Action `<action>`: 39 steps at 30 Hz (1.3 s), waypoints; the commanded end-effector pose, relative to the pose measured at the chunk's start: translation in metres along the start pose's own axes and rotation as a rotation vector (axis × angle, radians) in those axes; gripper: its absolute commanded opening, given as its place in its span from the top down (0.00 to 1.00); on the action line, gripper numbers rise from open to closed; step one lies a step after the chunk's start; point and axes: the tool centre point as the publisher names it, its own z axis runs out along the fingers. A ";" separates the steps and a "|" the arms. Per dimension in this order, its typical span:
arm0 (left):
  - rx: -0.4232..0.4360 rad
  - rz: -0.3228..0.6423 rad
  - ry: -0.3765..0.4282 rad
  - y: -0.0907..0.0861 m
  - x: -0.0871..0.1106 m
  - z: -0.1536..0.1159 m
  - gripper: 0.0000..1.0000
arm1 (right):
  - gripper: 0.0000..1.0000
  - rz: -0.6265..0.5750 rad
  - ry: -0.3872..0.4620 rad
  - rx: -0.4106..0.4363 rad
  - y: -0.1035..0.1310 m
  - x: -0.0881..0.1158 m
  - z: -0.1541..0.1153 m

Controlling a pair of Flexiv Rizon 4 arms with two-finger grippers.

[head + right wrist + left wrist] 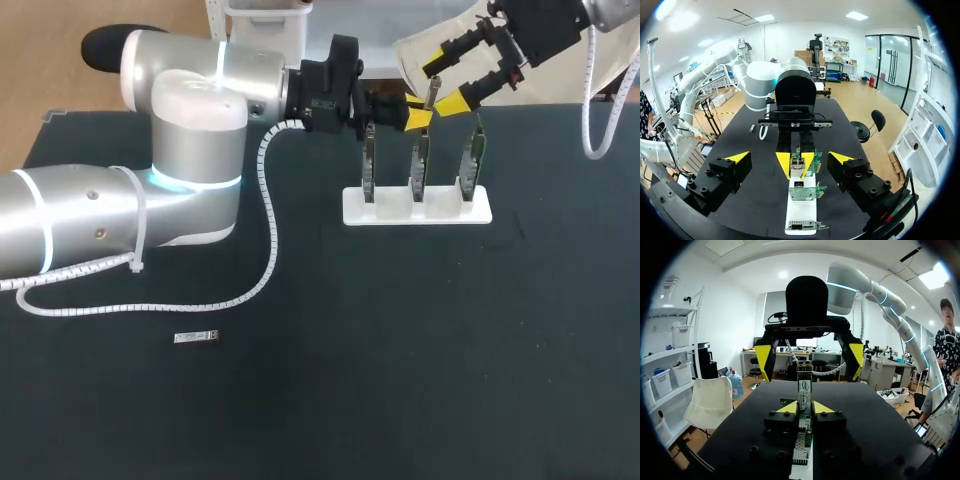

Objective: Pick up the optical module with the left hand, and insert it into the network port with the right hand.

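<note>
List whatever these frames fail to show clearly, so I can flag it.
Left wrist view: the left gripper, shut on the module, covers most of the boards below; no port shows.
Head view: the boards in the white stand are edge-on, their ports too small to see.
Head view: the small part on the table is too small to identify.
Head view: the top edge cuts off the right gripper's arm.

Left tool (805, 408) clamping optical module (804, 390), right tool (810, 362) splayed wide beyond
</note>
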 end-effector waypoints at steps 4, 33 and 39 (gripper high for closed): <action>-0.005 0.001 0.000 -0.001 0.000 0.000 1.00 | 0.00 -0.002 -0.003 0.006 0.001 0.000 0.000; -0.005 0.001 0.000 -0.001 0.000 0.000 1.00 | 1.00 0.001 -0.005 0.008 -0.002 0.000 0.000; -0.005 0.001 0.000 -0.001 0.000 0.000 1.00 | 1.00 -0.001 -0.002 0.003 -0.001 0.000 0.000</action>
